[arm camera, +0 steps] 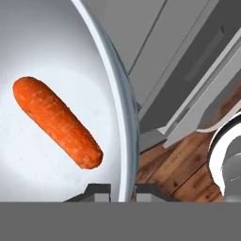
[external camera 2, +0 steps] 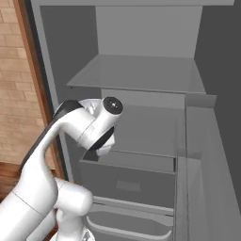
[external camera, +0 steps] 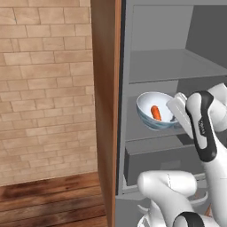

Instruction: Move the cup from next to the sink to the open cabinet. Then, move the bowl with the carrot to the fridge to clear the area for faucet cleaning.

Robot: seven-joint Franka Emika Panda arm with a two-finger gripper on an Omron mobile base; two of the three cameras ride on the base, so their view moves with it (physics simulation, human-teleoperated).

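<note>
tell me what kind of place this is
Most likely a home kitchen, rendered in simulation. An open grey fridge with inner shelves and a drawer stands against a brick wall over a wooden floor. The gripper holds a bowl with a carrot at a shelf.

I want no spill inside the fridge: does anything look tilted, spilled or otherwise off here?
Only the tilt. The bowl leans in the left base view, its opening turned toward the camera, above the fridge shelf. The gripper is shut on its rim. The carrot lies inside, nothing spilled or damaged.
</note>
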